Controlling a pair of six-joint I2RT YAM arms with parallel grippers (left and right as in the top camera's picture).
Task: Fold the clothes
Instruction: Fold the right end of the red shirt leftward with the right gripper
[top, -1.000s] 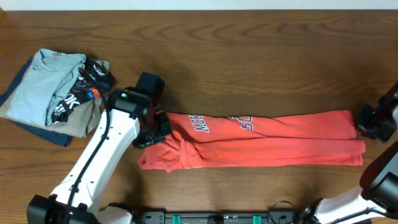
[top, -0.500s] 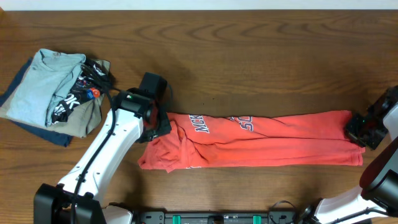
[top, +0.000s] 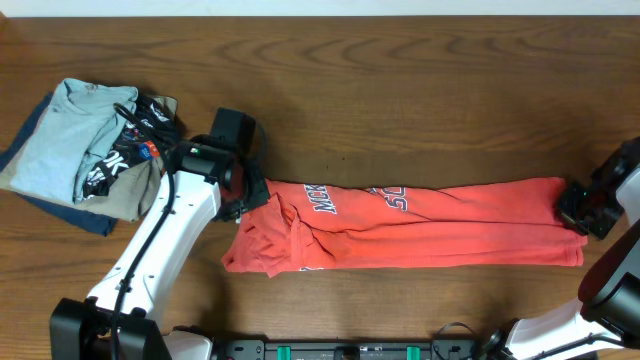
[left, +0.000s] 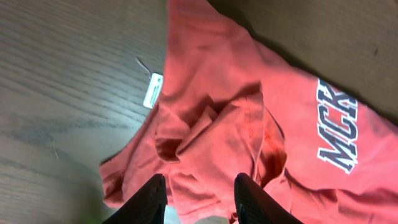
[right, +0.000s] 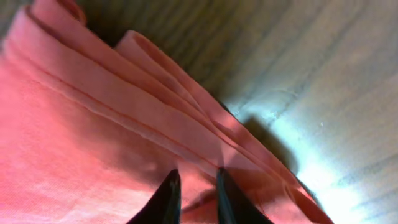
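Left pincer (left: 199, 182): fingers apart, nothing between them, hanging just over the bunched sleeve end of the coral T-shirt (top: 430, 235). Right pincer (right: 195, 177): narrow, tips at the stacked hem layers; I cannot tell if cloth is caught.

The shirt lies on the tabletop (top: 400, 90) as a long band, long axis left to right, one end at each of my pincers.

Judgement: the rumpled end lies directly below my left pincer, so that arm is nearer.

Pile of other clothes (top: 90, 150) far left, apart from the shirt.

Robot lab bench: wood-grain table (top: 420, 90), left arm (top: 165, 245), right arm (top: 610, 290) at near edge, coral T-shirt (top: 450, 235) laid out.
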